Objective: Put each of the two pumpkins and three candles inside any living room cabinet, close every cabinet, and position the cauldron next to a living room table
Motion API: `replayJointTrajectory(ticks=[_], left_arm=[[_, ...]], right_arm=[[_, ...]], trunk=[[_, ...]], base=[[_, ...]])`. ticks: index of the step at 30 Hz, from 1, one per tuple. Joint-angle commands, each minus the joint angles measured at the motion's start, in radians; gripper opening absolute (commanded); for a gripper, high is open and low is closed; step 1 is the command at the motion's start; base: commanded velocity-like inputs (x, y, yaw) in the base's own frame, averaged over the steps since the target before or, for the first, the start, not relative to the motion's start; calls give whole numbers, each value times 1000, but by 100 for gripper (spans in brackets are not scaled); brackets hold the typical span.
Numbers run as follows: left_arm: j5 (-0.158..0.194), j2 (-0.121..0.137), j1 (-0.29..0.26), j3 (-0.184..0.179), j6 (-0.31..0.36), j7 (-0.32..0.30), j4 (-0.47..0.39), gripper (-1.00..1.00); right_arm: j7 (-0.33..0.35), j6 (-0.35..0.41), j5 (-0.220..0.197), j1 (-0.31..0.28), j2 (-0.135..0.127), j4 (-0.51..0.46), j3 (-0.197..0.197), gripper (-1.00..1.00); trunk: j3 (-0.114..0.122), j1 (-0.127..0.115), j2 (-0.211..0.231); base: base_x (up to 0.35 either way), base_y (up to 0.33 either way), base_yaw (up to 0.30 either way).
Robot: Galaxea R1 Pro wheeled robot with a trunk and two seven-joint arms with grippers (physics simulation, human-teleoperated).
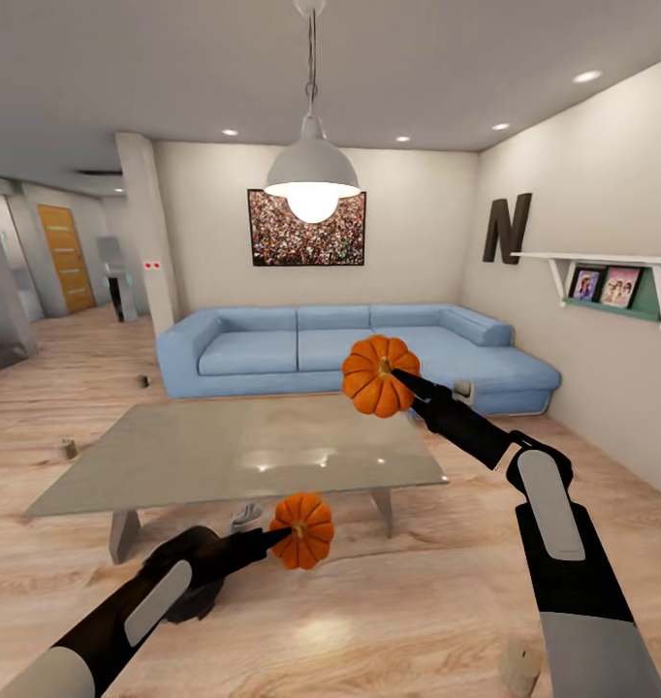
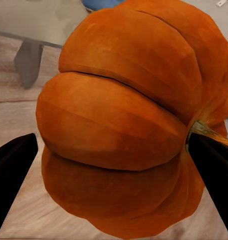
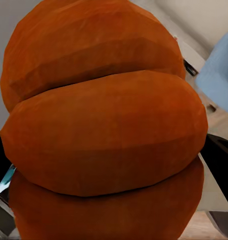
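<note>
I hold two orange ribbed pumpkins in the air. My left gripper (image 1: 290,532) is shut on the lower pumpkin (image 1: 305,530) in front of the table's near edge; up close that pumpkin (image 2: 119,125) sits between the dark fingers (image 2: 13,170). Shut on the higher pumpkin (image 1: 377,376), my right gripper (image 1: 393,372) hangs over the table's far right corner; the same pumpkin (image 3: 103,135) appears large in the right wrist view. The grey glossy table (image 1: 175,456) stands ahead. Tan candles lie on the floor, one (image 1: 67,448) left of the table and one (image 1: 519,667) by my right arm. The cabinet is out of view.
A dark round pot (image 1: 190,593), perhaps the cauldron, sits on the floor under my left forearm. A blue corner sofa (image 1: 272,349) lines the far wall. A pendant lamp (image 1: 312,179) hangs over the table. A wall shelf (image 1: 612,267) juts out at right. Open wood floor lies to the right.
</note>
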Motion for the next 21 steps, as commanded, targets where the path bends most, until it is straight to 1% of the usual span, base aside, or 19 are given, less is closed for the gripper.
replayJointTrajectory(ticks=[1,7,15,21], left_arm=[[11,1,-1,-10,5,1,-2,-100],[10,1,-1,-39,5,1,-14,-100],[9,1,-3,-75,5,3,-35,-100],[9,1,-3,-83,5,3,-37,-100]], right_arm=[[4,6,-6,-1,0,-1,-2,-100],[4,6,30,-1,3,-2,-1,-100],[4,6,34,-1,-1,-2,-2,-100],[5,7,34,-1,-1,-5,-3,-100]], trunk=[[-1,0,-1],[-1,0,-1],[-1,0,-1],[-1,0,-1]], base=[[0,0,290],[0,0,290],[0,0,290],[0,0,290]])
